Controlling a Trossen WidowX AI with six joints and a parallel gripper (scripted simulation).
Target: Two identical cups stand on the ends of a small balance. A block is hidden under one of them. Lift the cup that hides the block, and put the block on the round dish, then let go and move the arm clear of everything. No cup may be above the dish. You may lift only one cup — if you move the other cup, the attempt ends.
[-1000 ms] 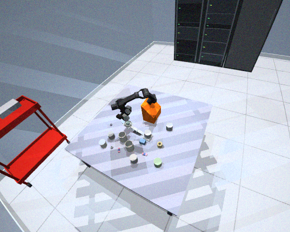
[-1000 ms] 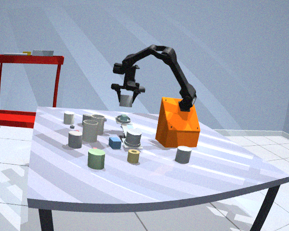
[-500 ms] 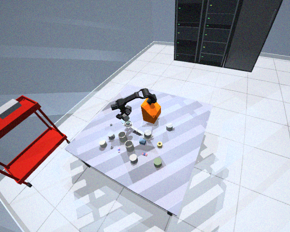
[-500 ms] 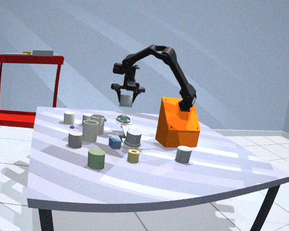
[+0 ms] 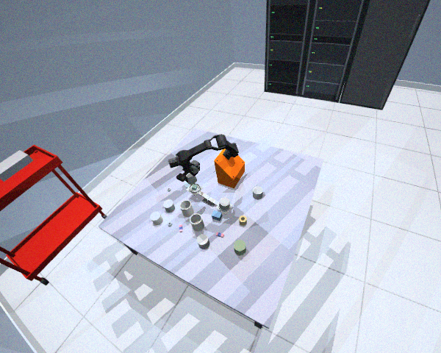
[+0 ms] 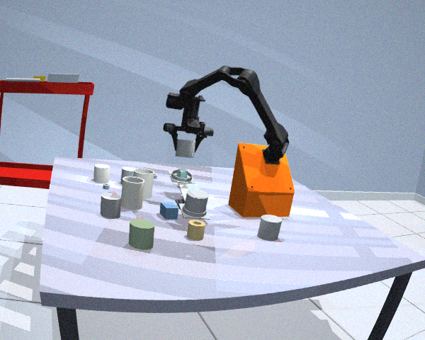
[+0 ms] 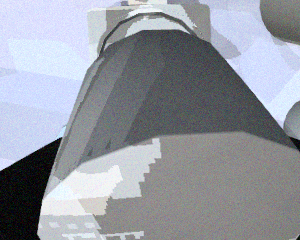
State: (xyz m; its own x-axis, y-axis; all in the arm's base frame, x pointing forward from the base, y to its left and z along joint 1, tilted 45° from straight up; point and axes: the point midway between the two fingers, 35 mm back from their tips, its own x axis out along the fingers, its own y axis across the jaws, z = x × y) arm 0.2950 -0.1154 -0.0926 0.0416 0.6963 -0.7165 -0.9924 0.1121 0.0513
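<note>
My gripper (image 5: 189,175) (image 6: 185,148) is shut on one grey cup (image 6: 185,144) (image 7: 175,90), held in the air above the far end of the balance (image 5: 209,198). The teal block (image 5: 194,187) (image 6: 182,173) sits uncovered on that end's round pan, below the held cup and apart from it. The other cup (image 5: 224,204) (image 6: 196,200) stands upright on the near end. The held cup fills most of the wrist view and hides the block there. I cannot surely make out the round dish; a pale teal patch shows behind the far pan in the top view.
Two tall open cups (image 5: 186,208) (image 5: 196,221) stand beside the balance. A blue block (image 5: 217,215) (image 6: 168,210), a yellow ring (image 5: 242,220) (image 6: 196,232) and a green cylinder (image 5: 239,247) (image 6: 141,234) are nearer the exterior camera. The orange arm base (image 5: 228,173) (image 6: 260,186) and several grey cylinders stand around.
</note>
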